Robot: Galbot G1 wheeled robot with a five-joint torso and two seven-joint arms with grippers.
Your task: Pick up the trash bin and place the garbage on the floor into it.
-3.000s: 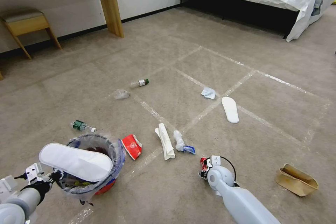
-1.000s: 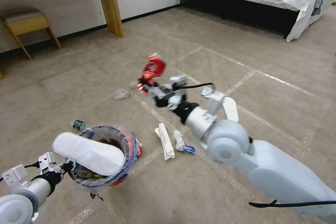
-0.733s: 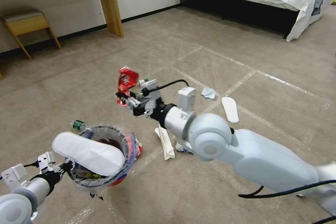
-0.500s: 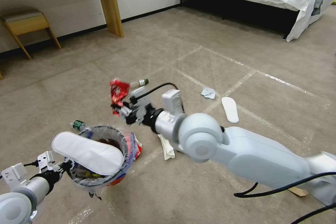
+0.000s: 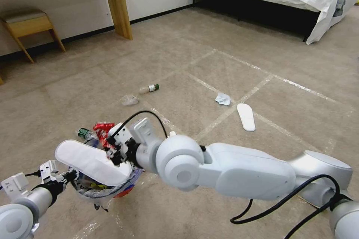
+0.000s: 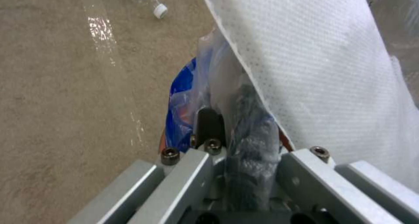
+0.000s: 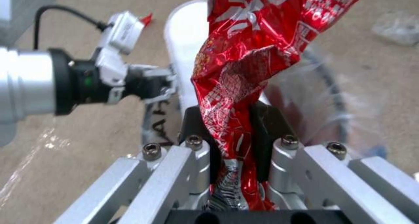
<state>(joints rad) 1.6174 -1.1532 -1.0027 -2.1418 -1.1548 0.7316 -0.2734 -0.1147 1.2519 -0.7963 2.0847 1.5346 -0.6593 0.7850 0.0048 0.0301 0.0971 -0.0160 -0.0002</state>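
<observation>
Right pincer [image 7: 231, 142], one red wrapper [image 7: 253, 53]

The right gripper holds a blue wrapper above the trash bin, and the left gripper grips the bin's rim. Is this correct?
Not quite: the wrapper is red, as the right wrist view shows. The rest holds: the right gripper pinches it above the trash bin, whose rim the left gripper grips.

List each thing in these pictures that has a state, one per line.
Clear plastic trash bin: lifted, gripped at its rim.
Crumpled red foil wrapper: clamped, above the bin.
Left gripper: shut on the bin's rim.
Right gripper: shut on the wrapper.
Clear green-capped bottle: lying on the carpet.
</observation>
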